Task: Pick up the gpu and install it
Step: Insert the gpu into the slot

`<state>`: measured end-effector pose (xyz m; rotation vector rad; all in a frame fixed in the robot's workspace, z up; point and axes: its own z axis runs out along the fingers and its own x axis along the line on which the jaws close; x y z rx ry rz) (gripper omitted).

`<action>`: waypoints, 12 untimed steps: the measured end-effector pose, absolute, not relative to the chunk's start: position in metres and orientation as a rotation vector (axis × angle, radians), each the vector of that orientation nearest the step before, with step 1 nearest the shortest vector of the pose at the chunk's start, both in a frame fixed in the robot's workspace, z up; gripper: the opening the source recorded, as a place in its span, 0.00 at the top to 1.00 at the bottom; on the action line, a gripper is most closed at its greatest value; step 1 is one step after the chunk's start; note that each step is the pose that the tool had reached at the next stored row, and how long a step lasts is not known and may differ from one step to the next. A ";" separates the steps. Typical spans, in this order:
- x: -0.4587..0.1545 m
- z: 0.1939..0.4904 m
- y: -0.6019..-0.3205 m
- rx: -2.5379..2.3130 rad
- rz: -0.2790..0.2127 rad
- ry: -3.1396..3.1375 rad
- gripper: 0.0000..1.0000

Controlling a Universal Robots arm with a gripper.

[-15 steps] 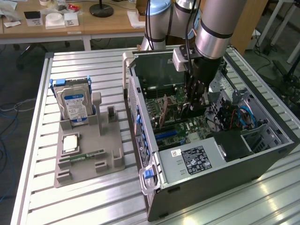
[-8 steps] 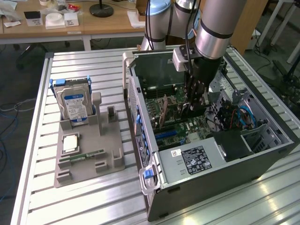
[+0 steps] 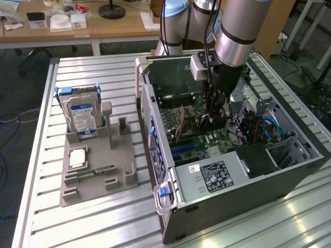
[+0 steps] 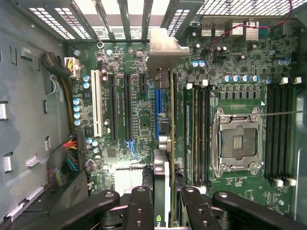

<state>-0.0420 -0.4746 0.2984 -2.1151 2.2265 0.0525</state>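
The pick-up was judged done: the gpu (image 4: 171,143) was seen pinched on edge between the fingers of the gripper (image 4: 165,203), which had been lowered into the case (image 3: 232,204) on the exterior view's right. In the wrist view the card was held upright over the motherboard (image 4: 230,62), just beside the blue slot (image 4: 157,108) and between that slot and the socket (image 4: 237,141). Its metal bracket (image 4: 163,48) was pointed at the vented rear wall of the case. The install was judged to be in hand but not finished, since the card had not been let go. Whether its lower edge was already seated in a slot could not be told, because that edge was hidden by the card itself.

Two containers were noted. The case was laid on its side on the slatted table (image 3: 103,77) with its side panel off. Inside it were seen the motherboard, the socket with nothing mounted in it, a labelled cover (image 3: 212,175) at the near end, and blue cables (image 3: 269,129) on the far right.

On the exterior view's left, well apart from the gripper, a grey tray (image 3: 98,183) was set. In its far compartment a hard drive (image 3: 83,116) was stood upright. Nearer, a square chip (image 3: 77,157) was laid flat in its recess, and a RAM stick (image 3: 95,171) was laid in a long groove beside it.
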 end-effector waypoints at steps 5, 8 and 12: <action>-0.042 0.298 -0.475 -2.115 0.052 2.227 0.73; -0.042 0.298 -0.475 -2.115 0.052 2.227 0.73; -0.042 0.295 -0.475 -2.115 0.052 2.227 0.73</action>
